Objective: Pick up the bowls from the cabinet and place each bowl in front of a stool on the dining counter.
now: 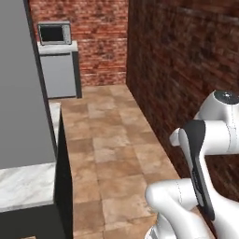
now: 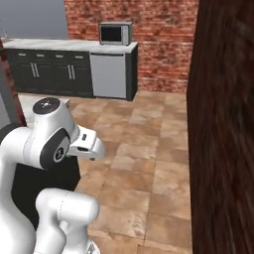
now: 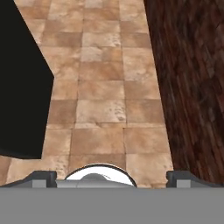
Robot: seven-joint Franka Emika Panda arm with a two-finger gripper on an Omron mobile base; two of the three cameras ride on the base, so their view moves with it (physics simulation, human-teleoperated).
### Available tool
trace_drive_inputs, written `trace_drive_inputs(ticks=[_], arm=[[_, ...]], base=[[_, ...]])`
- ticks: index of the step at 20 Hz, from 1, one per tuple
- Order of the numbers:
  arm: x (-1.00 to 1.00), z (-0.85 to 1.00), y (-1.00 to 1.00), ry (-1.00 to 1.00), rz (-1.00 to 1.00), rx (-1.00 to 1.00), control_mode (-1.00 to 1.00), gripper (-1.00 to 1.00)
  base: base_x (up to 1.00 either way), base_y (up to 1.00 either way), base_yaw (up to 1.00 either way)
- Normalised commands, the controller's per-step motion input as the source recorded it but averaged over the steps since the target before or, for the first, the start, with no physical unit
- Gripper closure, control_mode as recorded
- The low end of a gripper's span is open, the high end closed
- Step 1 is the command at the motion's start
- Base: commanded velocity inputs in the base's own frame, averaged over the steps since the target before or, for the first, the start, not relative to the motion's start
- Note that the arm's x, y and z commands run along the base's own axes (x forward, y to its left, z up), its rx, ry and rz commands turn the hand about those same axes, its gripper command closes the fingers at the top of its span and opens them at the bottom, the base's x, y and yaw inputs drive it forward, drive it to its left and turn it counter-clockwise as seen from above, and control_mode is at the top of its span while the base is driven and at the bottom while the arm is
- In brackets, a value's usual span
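Observation:
In the hand view my gripper (image 3: 111,177) is open, its two dark fingertips (image 3: 43,177) set wide apart with nothing between them. It looks down at a tan tiled floor (image 3: 100,109), with a black cabinet side (image 3: 19,87) on the left and a dark brick wall (image 3: 192,87) on the right. The bowls, the cabinet, the stool and the dining counter are out of view.
The white arm (image 1: 200,154) stands folded over a tiled aisle. To its left are a marble worktop (image 1: 23,186) on a black base and a tall grey panel (image 1: 18,84). A brick wall (image 2: 223,124) is close on the right. A microwave (image 2: 115,33), a grey dishwasher (image 2: 108,75) and black base cabinets (image 2: 49,72) are far ahead.

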Motion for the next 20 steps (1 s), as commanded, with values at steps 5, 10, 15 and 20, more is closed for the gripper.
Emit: trace_drive_inputs(ticks=[5, 10, 15, 20], arm=[[0.0, 0.0, 0.0, 0.0, 0.0, 0.0, 1.0, -1.0], [0.0, 0.0, 0.0, 0.0, 0.0, 0.0, 1.0, -1.0], [0.0, 0.0, 0.0, 0.0, 0.0, 0.0, 1.0, -1.0], [0.0, 0.0, 0.0, 0.0, 0.0, 0.0, 1.0, -1.0]], base=[[1.0, -0.01, 0.09], [1.0, -0.12, 0.2], [1.0, -0.04, 0.2], [1.0, -0.35, 0.33]])
